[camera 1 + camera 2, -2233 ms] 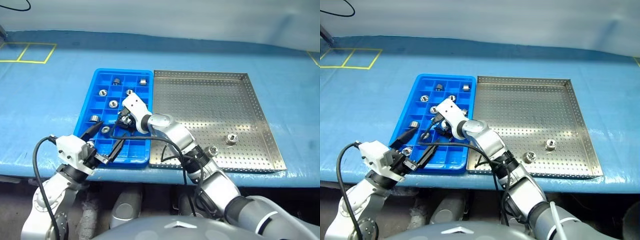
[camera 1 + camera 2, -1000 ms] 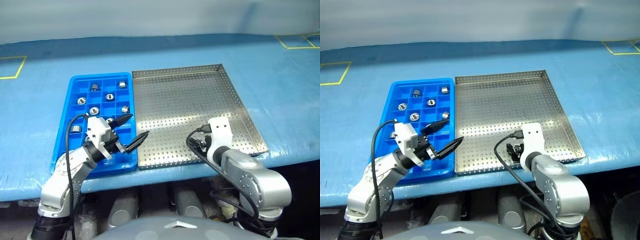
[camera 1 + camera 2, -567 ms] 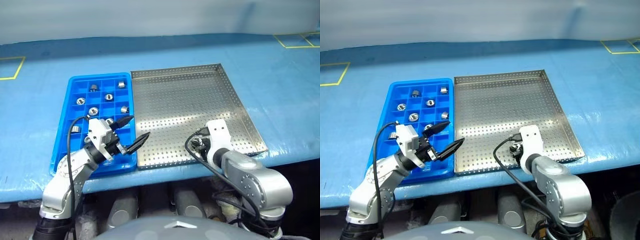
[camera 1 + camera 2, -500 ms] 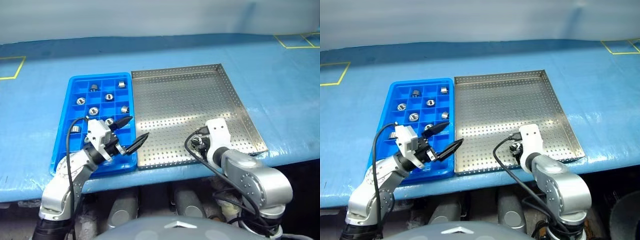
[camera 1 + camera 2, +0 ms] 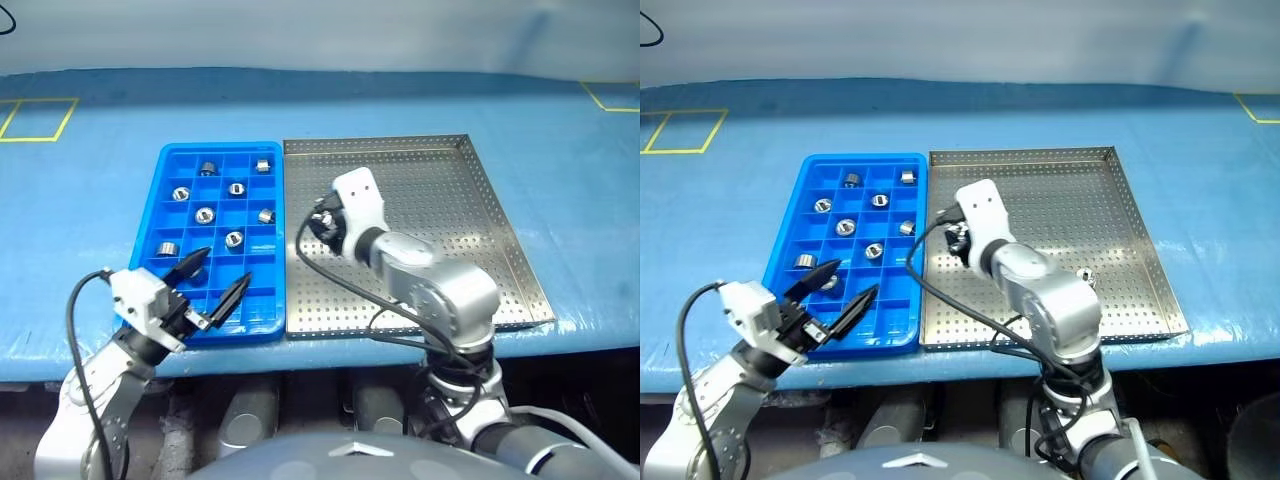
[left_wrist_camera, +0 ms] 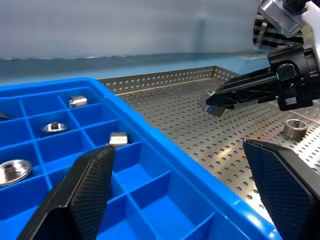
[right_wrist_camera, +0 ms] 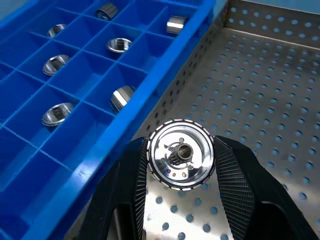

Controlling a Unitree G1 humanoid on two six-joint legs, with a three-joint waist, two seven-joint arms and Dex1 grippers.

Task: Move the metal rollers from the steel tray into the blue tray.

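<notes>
On the blue table (image 5: pixel 90 200), at the far left, the left gripper (image 5: pixel 213 282) hangs over the near edge of the blue tray (image 5: pixel 170 170), its two black fingers (image 5: pixel 186 268) spread wide with nothing between them. The blue tray holds nine rollers (image 5: pixel 205 213), each in its own compartment, nearly all in the far and middle rows; most of the near compartments under the left gripper are bare. Just beside it, edge to edge, lies the steel tray (image 5: pixel 480 200). Over the steel tray's left side, close to the blue tray's rim, the right gripper (image 7: pixel 180 155) is clamped tight on one roller (image 7: pixel 180 153), held clear of the perforated floor with its end face and dark centre toward the wrist camera. Further right, one more roller (image 5: pixel 1087 276) lies loose on the steel tray floor, well apart from the right gripper.
</notes>
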